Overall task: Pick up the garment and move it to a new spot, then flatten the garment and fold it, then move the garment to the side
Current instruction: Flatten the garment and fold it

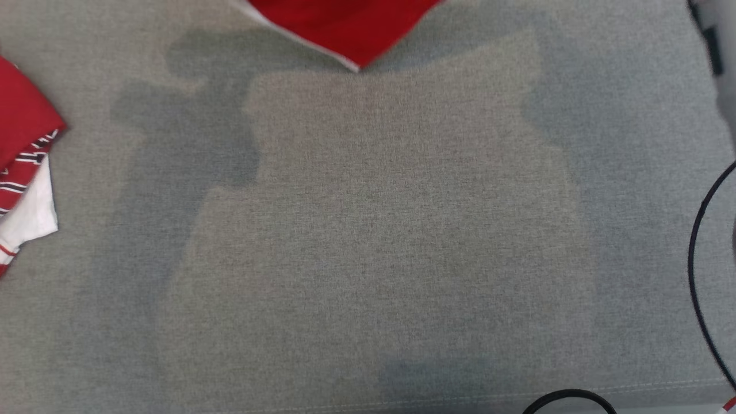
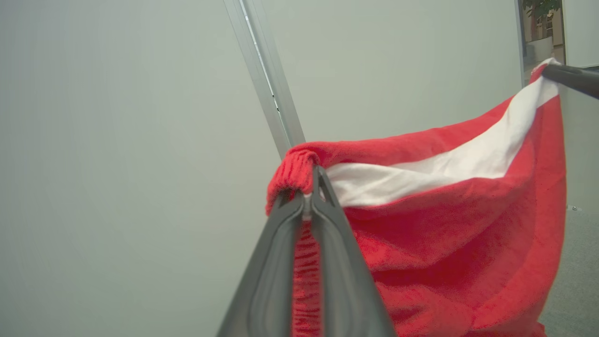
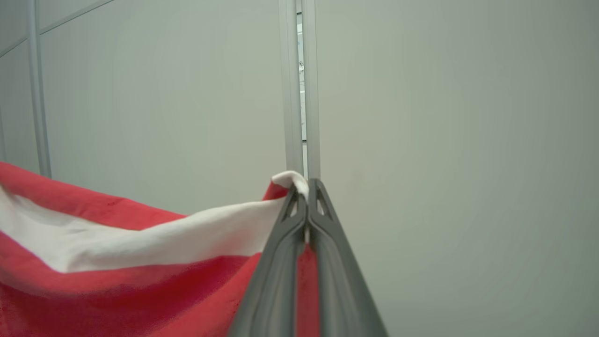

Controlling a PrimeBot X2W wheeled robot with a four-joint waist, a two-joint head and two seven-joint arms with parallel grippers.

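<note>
Head view: garment is airborne. Its red lower tip hangs over the far edge of the grey cloth-covered counter, about mid-width, apparently not resting on it.

Left wrist view: left pincer is clamped on the ribbed red hem. Right wrist view: right pincer is clamped on the white-lined edge. The top edge runs between the two with a slight sag and the body hangs below.

Step, my read: carry to the new spot, lay-down not yet started.

Next move: bring both pincers down together, keeping that edge stretched. Land the tip first, then draw toward the near edge so the cloth lays out flat mid-counter. Stay off the clothes pile at the left edge and the black cable at the right edge.
</note>
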